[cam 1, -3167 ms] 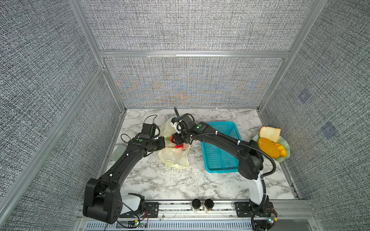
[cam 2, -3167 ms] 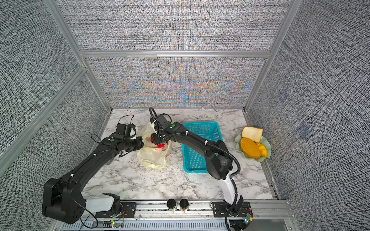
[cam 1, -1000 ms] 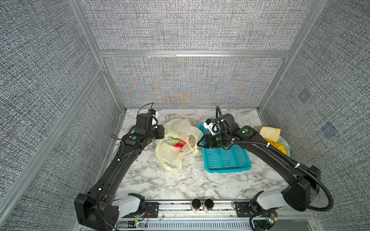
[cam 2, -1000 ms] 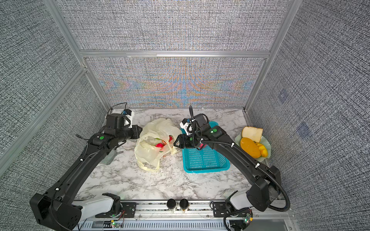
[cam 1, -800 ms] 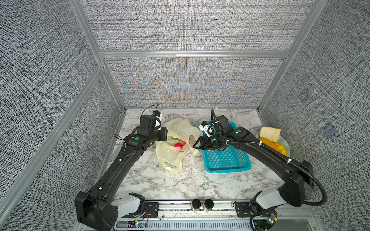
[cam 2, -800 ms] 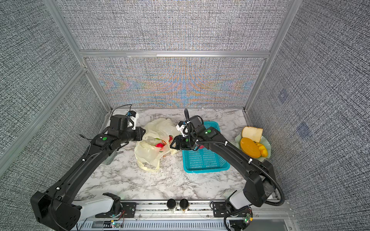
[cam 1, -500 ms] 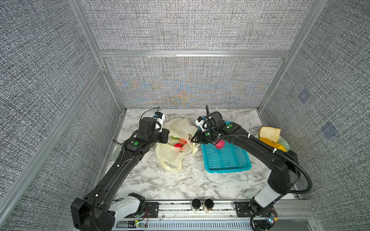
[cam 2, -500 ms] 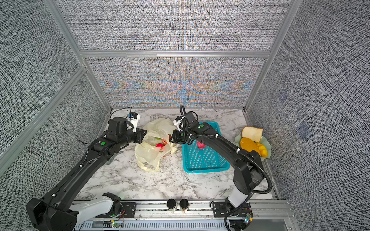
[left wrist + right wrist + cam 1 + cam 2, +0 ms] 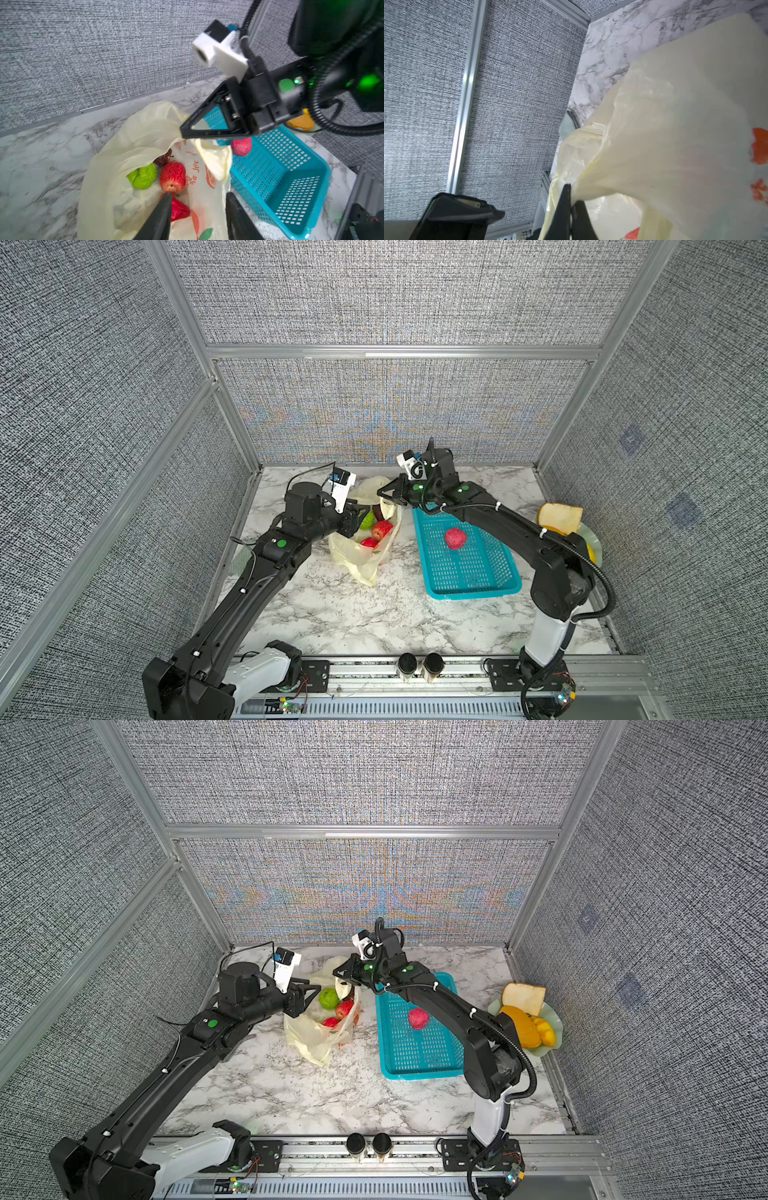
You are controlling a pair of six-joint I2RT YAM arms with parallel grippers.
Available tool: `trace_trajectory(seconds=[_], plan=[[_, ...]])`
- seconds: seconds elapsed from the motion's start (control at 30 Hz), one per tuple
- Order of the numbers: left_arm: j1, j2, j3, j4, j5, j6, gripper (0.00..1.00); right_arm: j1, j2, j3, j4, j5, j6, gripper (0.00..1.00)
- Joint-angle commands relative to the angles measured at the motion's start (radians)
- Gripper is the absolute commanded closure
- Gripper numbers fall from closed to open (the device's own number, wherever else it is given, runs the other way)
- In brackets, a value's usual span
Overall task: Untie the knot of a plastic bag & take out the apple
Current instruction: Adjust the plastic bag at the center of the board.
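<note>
**Bag mouth held open, apple not yet gripped**

The right hand (image 9: 182, 133) is pinched shut on the rim of the plastic bag (image 9: 145, 128), lifting it beside the turquoise basket (image 9: 291, 187); no knot shows at the gaping mouth; the left hand (image 9: 197, 201) hovers over the opening, jaws partly apart and empty, above a red apple (image 9: 172, 176) lying inside next to a green fruit (image 9: 142, 175); the thin film could slip from the pinch and drape over the fruit; the left hand could snag plastic or close on the green fruit instead; a hard pull could tip the bag on the worktop (image 9: 353, 614).
</note>
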Motion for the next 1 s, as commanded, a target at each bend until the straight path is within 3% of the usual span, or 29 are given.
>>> trace_trajectory(seconds=[0.0, 0.33, 0.63, 0.7, 0.87, 0.97], plan=[[-0.007, 0.031, 0.013, 0.036, 0.092, 0.006, 0.55, -0.001, 0.001, -0.009, 0.201, -0.034, 0.148, 1.0], [-0.009, 0.091, 0.029, 0.03, 0.09, 0.019, 0.48, 0.005, -0.022, -0.028, 0.272, -0.029, 0.204, 1.0], [-0.009, 0.112, 0.003, 0.176, 0.136, -0.018, 0.48, 0.031, -0.004, -0.027, 0.278, -0.035, 0.214, 1.0], [-0.009, 0.13, 0.009, 0.177, 0.119, -0.025, 0.54, 0.032, -0.009, -0.031, 0.283, -0.032, 0.217, 1.0], [-0.009, 0.179, 0.043, 0.124, 0.071, -0.009, 0.94, 0.034, -0.029, -0.046, 0.298, -0.033, 0.227, 1.0], [-0.009, 0.179, 0.046, 0.124, -0.011, -0.009, 1.0, 0.035, -0.038, -0.058, 0.298, -0.035, 0.226, 1.0]])
